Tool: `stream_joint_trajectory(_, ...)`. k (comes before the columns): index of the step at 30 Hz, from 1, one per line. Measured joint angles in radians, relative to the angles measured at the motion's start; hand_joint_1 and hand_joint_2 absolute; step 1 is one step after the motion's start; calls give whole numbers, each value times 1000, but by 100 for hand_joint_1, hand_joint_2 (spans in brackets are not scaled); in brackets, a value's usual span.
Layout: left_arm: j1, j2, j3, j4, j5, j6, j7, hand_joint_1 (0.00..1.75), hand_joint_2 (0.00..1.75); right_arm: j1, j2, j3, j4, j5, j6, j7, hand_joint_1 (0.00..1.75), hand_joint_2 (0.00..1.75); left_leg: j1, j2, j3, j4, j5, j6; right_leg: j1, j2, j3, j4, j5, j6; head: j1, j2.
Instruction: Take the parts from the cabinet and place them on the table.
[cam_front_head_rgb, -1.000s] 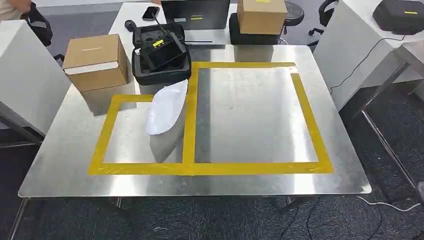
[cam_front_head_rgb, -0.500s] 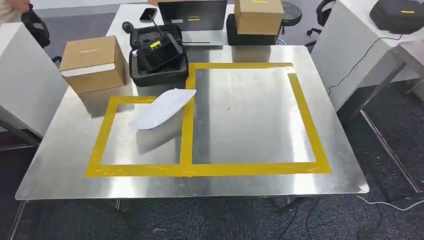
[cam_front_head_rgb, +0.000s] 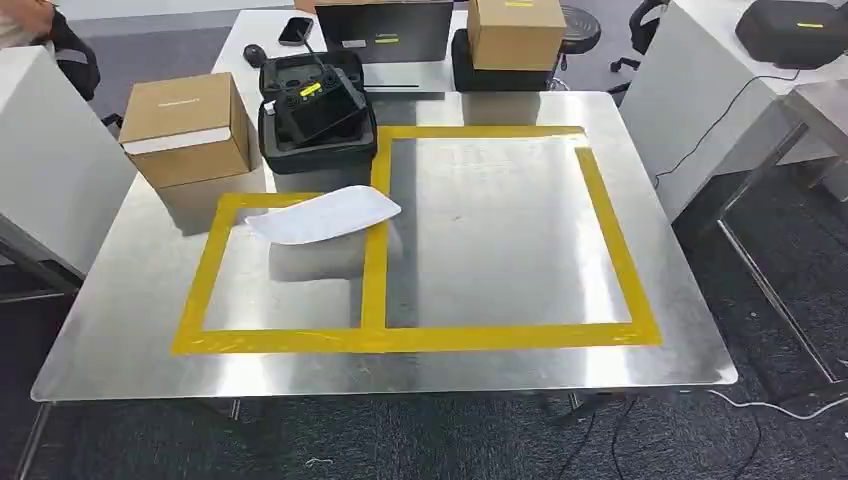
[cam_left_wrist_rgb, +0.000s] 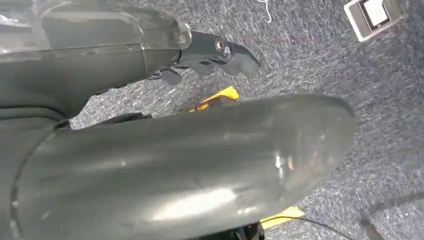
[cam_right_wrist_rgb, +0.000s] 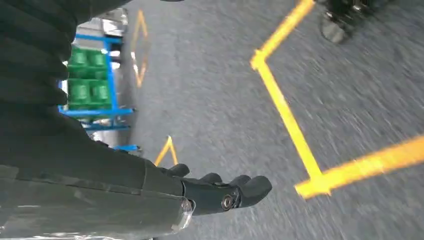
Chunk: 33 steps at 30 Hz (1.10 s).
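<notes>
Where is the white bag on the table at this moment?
In the head view, the white bag lies at the far right corner of the left yellow-taped rectangle, just in front of the black case.

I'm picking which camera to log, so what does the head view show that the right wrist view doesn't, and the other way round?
Head view alone: the steel table with yellow tape rectangles, a white flat bag-like part lying across the smaller rectangle, a brown cardboard box and an open black case.

Right wrist view alone: the right hand, empty with fingers loosely curled, above grey carpet with yellow floor tape, and a blue rack with green bins.

Shared: nothing I can match.
</notes>
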Motion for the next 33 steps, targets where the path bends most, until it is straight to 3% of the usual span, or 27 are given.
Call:
stream_joint_trajectory(9, -13, 7, -16, 0, -2, 3, 11, 0, 0, -5, 21, 24, 48, -5, 0, -37, 0, 175, -6, 1, 4, 5, -1, 13, -7, 3, 5, 1, 2, 13, -1, 0)
stream_joint_trajectory(11, -16, 7, -16, 0, -3, 3, 12, 0, 0, -5, 21, 26, 50, -5, 0, -42, 0, 175, 5, 4, 6, -8, 6, 16, -3, 5, 6, 2, -3, 15, -3, 0)
stream_joint_trajectory(12, -19, 7, -16, 0, -3, 3, 13, 0, 0, -6, 23, 29, 51, -5, 0, -46, 0, 175, 9, 6, 9, -11, 11, 18, -1, 0, -5, 28, -35, 22, -5, 0)
stream_joint_trajectory(13, -21, 7, -16, 0, -3, 3, 13, 0, 0, -8, 24, 30, 55, -6, 1, -48, 0, 175, 12, 7, 7, -11, 12, 20, -5, -3, -36, 102, -89, 30, 2, 0)
stream_joint_trajectory(15, -21, 8, -18, 0, -3, 3, 13, 0, 0, -10, 24, 30, 64, -15, 5, -51, 0, 175, 15, 10, 3, -10, 13, 20, -16, -6, -123, 308, -191, 43, 14, 0)
stream_joint_trajectory(16, -20, 8, -19, 0, -3, 3, 13, 0, 0, -11, 26, 30, 66, -16, 6, -51, 0, 175, 16, 11, 0, -9, 14, 18, -20, -8, -154, 384, -215, 47, 18, 0)
stream_joint_trajectory(17, -20, 8, -20, 0, -3, 3, 13, 0, 0, -11, 28, 30, 67, -17, 7, -51, 0, 175, 17, 10, -1, -8, 16, 15, -25, -11, -158, 400, -208, 50, 19, 0)
stream_joint_trajectory(18, -21, 8, -21, 0, -3, 3, 13, 0, 0, -10, 29, 30, 69, -17, 8, -51, 0, 175, 18, 9, -3, -6, 16, 14, -28, -12, -137, 366, -177, 51, 21, 0)
stream_joint_trajectory(20, -21, 8, -23, 0, -3, 3, 13, 0, 0, -11, 30, 31, 73, -18, 8, -51, 0, 175, 21, 2, -5, -4, 20, 5, -32, -12, -28, 157, -73, 51, 23, 0)
stream_joint_trajectory(21, -22, 8, -23, 0, -3, 3, 13, 0, 0, -12, 30, 31, 74, -18, 9, -51, 0, 175, 22, 0, -5, -2, 22, 1, -33, -12, 26, 60, -41, 51, 24, 0)
stream_joint_trajectory(22, -23, 8, -23, 0, -3, 3, 13, 0, 0, -14, 31, 31, 74, -18, 9, -51, 0, 175, 18, -2, -8, 0, 24, -6, -31, -9, 69, -12, -34, 47, 27, 0)
stream_joint_trajectory(23, -25, 8, -23, 0, -4, 3, 13, 0, 0, -15, 30, 31, 75, -18, 9, -52, 0, 175, 19, -3, -10, 0, 28, -14, -28, -5, 63, -10, -26, 35, 26, 0)
stream_joint_trajectory(25, -24, 8, -23, 0, -4, 3, 13, 0, 0, -18, 31, 31, 75, -21, 9, -52, 0, 175, 22, -3, -16, 2, 36, -26, -25, -6, 49, -3, -26, 26, 21, 0)
stream_joint_trajectory(26, -23, 8, -24, 0, -4, 3, 13, 0, 0, -18, 31, 31, 75, -21, 9, -52, 0, 175, 20, -4, -19, 1, 41, -33, -28, -8, 43, -7, -18, 17, 17, 0)
stream_joint_trajectory(27, -23, 10, -24, 0, -4, 3, 13, 0, 0, -21, 34, 31, 78, -24, 12, -52, 0, 175, 23, 1, -32, 17, 12, -40, -31, -15, 38, -12, -7, 7, 16, 0)
stream_joint_trajectory(28, -23, 10, -24, 0, -5, 3, 13, 0, 0, -23, 34, 31, 78, -24, 13, -52, 0, 175, 26, 6, -56, 75, -47, -46, -31, -15, 26, -12, 1, -2, 8, 0)
stream_joint_trajectory(29, -24, 10, -24, 0, -4, 3, 13, 0, 0, -22, 34, 31, 78, -24, 14, -52, 0, 175, 31, 11, -96, 177, -118, -52, -31, -15, 13, -11, 10, -7, -2, 0)
stream_joint_trajectory(30, -24, 10, -24, 0, -4, 3, 13, 0, 0, -22, 34, 32, 79, -24, 14, -52, 0, 175, 33, 13, -119, 245, -157, -55, -30, -15, 5, -10, 14, -6, -8, 0)
stream_joint_trajectory(31, -23, 10, -25, 0, -4, 3, 13, 0, 0, -20, 34, 34, 81, -24, 14, -51, 0, 175, 38, 13, -155, 357, -209, -61, -29, -15, -8, -8, 23, -6, -13, 0)
stream_joint_trajectory(32, -23, 10, -25, 0, -3, 3, 14, 0, 0, -18, 34, 38, 81, -24, 14, -50, 0, 175, 40, 14, -167, 411, -227, -63, -29, -15, -19, -4, 27, -5, -17, 0)
stream_joint_trajectory(33, -23, 10, -26, 0, -3, 3, 16, 0, 0, -17, 34, 39, 83, -28, 16, -49, 0, 175, 41, 15, -153, 410, -219, -64, -29, -15, -28, 0, 31, -4, -20, 0)
